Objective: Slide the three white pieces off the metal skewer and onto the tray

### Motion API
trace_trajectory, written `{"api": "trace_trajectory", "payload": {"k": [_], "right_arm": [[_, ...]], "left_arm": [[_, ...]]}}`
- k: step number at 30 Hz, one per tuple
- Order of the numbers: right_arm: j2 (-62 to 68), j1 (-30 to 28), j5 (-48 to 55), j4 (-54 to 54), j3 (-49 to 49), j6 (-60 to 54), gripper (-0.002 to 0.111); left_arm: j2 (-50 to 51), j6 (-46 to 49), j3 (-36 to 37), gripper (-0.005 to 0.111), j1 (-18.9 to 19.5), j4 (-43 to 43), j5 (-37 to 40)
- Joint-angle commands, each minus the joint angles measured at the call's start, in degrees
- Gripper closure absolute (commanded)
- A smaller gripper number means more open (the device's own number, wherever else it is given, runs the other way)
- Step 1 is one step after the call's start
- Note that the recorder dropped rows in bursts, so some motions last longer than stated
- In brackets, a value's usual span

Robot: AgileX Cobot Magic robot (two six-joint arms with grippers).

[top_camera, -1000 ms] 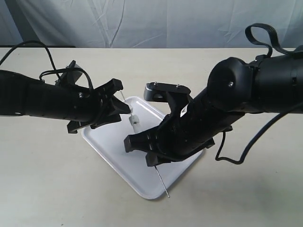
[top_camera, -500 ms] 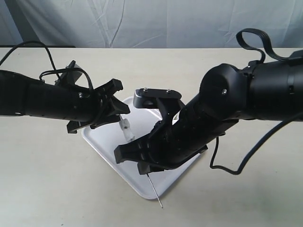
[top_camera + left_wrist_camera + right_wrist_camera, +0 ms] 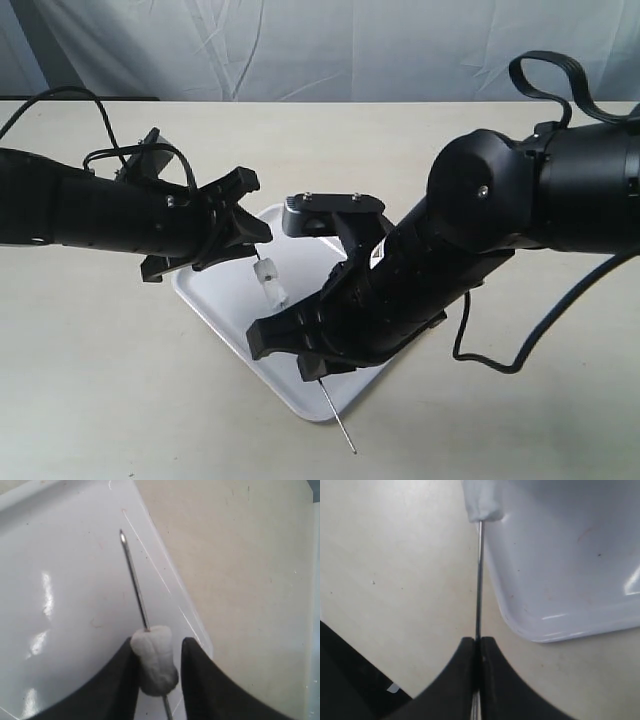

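The white pieces [image 3: 270,284] sit stacked on the metal skewer [image 3: 338,420], which slants over the tray [image 3: 225,305]. In the left wrist view the pieces [image 3: 154,657] lie between the fingers of my left gripper [image 3: 159,652]. One finger touches them and a narrow gap shows at the other, so the gripper is open. The skewer's bare pointed end [image 3: 134,580] reaches out over the tray [image 3: 65,580]. My right gripper [image 3: 478,642] is shut on the skewer [image 3: 478,580] further down. A white piece [image 3: 482,502] shows at the far end, beside the tray's corner [image 3: 560,580].
The tray lies diagonally on a beige table [image 3: 100,400]. A grey cloth backdrop [image 3: 330,45] hangs behind. The bulky right arm [image 3: 500,220] covers the tray's right half, and a black cable [image 3: 490,355] loops onto the table beside it.
The right arm has moved level with the skewer, so its free end now reaches further toward the table's front. The white pieces have shifted down and left. The left arm has stayed still.
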Motion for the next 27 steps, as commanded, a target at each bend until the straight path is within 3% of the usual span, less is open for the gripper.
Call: {"api": "trace_trajectory", "payload": {"k": [1,15,27], "right_arm": [[-0.6,0.1,0.8,-0.8,0.2,-0.1,0.109],[-0.8,0.1,9.5,-2.1,0.2,-0.1,0.109],[-2.4,0.1,21.1,-5.0,0.2,1.5,0.109]], "left_arm": [[0.2,0.0,-0.4,0.091,-0.2,-0.4,0.6],[0.2,0.2,-0.4,0.094,-0.2,-0.4,-2.2],[0.2,0.0,-0.5,0.094,-0.2,-0.4,-9.3]]}}
